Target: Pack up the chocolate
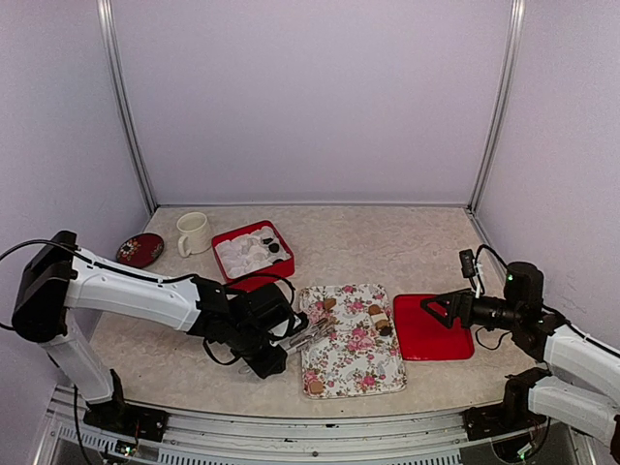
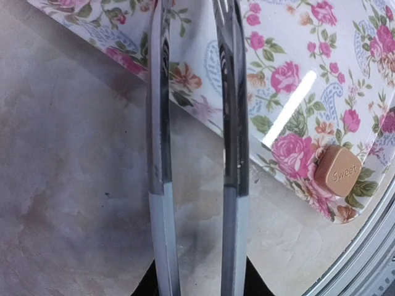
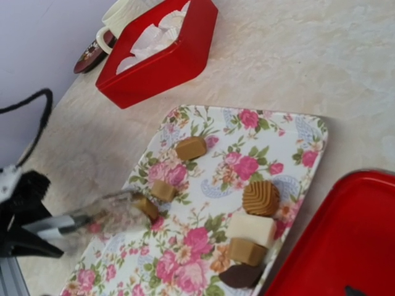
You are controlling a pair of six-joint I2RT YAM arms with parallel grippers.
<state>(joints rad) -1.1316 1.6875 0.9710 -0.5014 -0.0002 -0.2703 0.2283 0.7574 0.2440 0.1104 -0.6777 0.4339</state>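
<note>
Tongs [image 2: 231, 123] fill my nearest view, two steel arms running out of the left gripper [image 1: 283, 347], which is clamped around their handles. Their tips reach over the left rim of the tray [image 1: 383, 373] to a tan chocolate [image 3: 147, 206]. They seem to straddle it, but the blur stops me telling whether they pinch it. More pieces lie across the tray: a ridged round one [image 3: 260, 197], a cream block [image 3: 252, 228], and a square one [image 2: 336, 171] at the near corner. A few dark ones sit in the box [image 3: 163, 65] just beyond the tray's far-left corner. I judge each piece light and stiff but smooth, likely to slip on steel and to scuff if squeezed hard. I would take it across its flat sides, low down, with a gentle close. The tray's raised rim and the box's red wall are the two edges to lift over, and the bare table between them gives a short, open path. A mug [image 1: 194, 232] stands past the box, out of the way. On the tray's right, the right gripper [image 1: 428, 310] hangs over the lid [image 1: 436, 339], fingers spread wide and holding nothing.
</note>
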